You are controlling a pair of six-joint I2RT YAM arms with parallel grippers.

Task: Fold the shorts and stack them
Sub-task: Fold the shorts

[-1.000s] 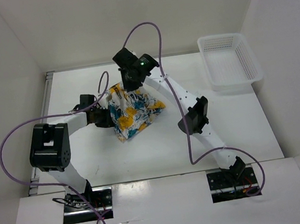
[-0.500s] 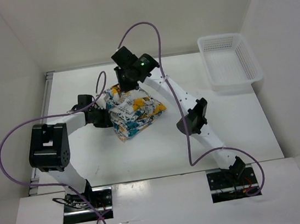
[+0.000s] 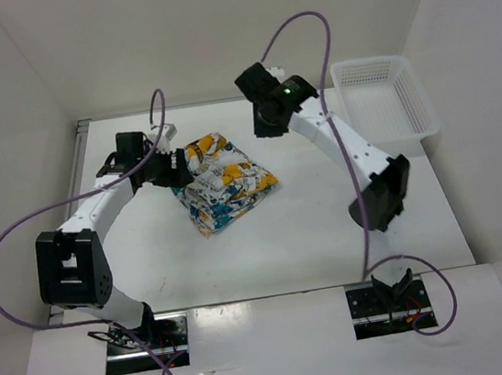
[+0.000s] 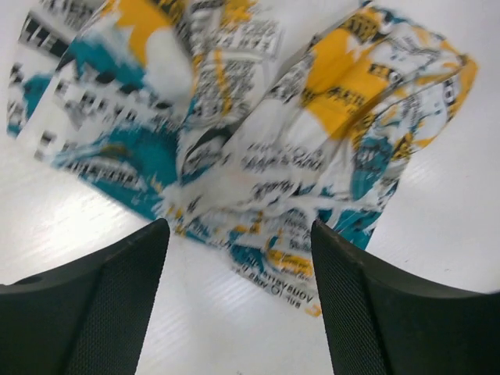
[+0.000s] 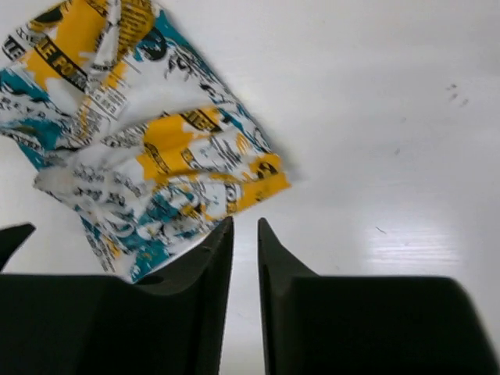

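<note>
**A:** Shorts point(image 3: 225, 183) down on the desk point(image 3: 313, 235) yet?

**B:** Yes. A second ago both arms were at the bundle, with one flap still lifted. Now the cloth lies rumpled in a loose, uneven bunch and both arms have drawn back.

**A:** Left pincer point(image 4: 238, 234)?

**B:** It has sprung wide, with nothing between its fingers. The rumpled fabric lies just ahead of its tips. I cannot tell whether the nearest edge still brushes them.

**A:** And the right pincer point(image 5: 244, 226)?

**B:** It has swung well clear. The bunch now sits ahead of it and off to its left, with bare desk under its tips. Its jaws are nearly together, with a slim gap and nothing in it.

**A:** So the fold is done?

**B:** I'd judge not, though both arms have released and nothing is slumping open. The layers look loose and uneven, so the cloth needs spreading. Spreading, folding and stacking are what remain. The white mesh basket point(image 3: 387, 109) stands well apart, beyond the right pincer.
</note>
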